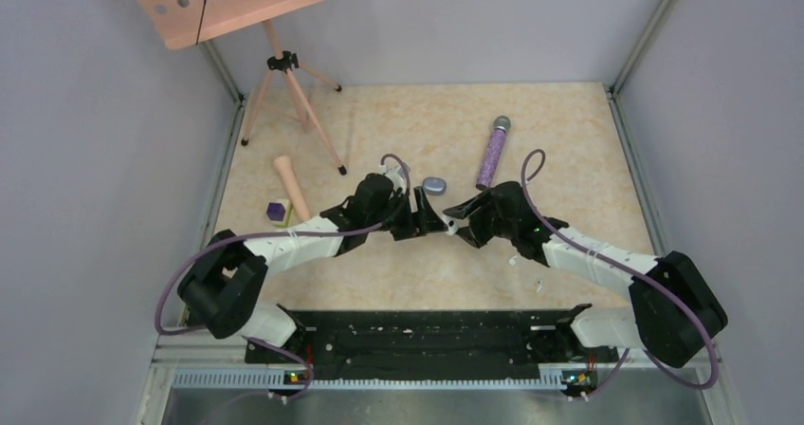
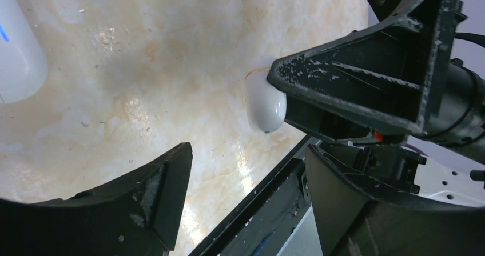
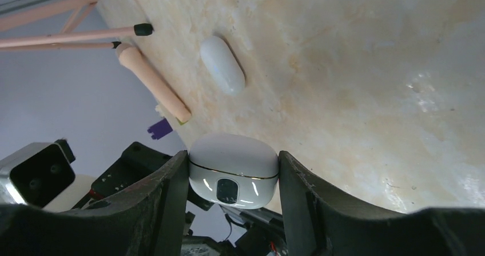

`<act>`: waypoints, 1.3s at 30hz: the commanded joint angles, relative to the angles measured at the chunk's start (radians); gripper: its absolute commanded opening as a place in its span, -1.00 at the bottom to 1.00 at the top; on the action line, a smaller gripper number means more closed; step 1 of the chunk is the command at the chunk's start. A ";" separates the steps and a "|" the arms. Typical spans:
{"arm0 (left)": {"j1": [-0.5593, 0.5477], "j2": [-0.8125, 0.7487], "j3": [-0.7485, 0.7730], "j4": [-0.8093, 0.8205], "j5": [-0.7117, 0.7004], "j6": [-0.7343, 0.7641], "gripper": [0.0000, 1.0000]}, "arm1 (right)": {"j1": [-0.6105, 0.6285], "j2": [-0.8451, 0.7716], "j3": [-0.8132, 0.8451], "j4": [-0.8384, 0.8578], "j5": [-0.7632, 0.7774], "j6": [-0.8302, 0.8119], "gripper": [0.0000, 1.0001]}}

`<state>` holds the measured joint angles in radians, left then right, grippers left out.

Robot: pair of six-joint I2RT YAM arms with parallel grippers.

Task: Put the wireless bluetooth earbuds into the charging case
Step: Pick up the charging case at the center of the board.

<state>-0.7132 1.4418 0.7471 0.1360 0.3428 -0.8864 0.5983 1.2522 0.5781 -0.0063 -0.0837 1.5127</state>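
Observation:
A white charging case (image 3: 233,173) with its lid closed and a dark oval on its front sits clamped between my right gripper's (image 3: 233,156) fingers, held above the table. In the left wrist view the same case (image 2: 264,104) pokes out from behind a right finger (image 2: 366,79). My left gripper (image 2: 247,153) stands open just short of it, with only table between its fingers. Seen from above, the two grippers meet at mid-table around the case (image 1: 451,223). Two earbuds can be made out.
A second white case (image 3: 222,64) lies flat on the table beyond. Around it are a peach cylinder (image 1: 292,188), a purple cube (image 1: 276,211), a grey-blue disc (image 1: 434,186), a purple glitter microphone (image 1: 492,152) and a tripod stand (image 1: 284,74). Two tiny white earbuds (image 1: 515,259) lie beside the right arm.

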 commanded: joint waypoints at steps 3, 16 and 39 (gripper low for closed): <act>-0.018 0.061 0.078 0.038 -0.001 -0.025 0.45 | 0.034 0.029 0.079 0.068 -0.017 0.020 -0.16; -0.019 0.110 0.128 0.000 -0.021 -0.024 -0.17 | 0.070 0.036 0.092 0.079 -0.018 0.011 -0.17; 0.100 0.067 0.113 0.103 0.589 0.159 -1.00 | -0.185 -0.358 -0.021 0.020 -0.316 -0.742 0.41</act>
<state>-0.6216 1.5314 0.8284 0.1581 0.7223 -0.7918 0.4210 0.9474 0.5743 0.0059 -0.2192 0.9836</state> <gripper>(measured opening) 0.329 0.708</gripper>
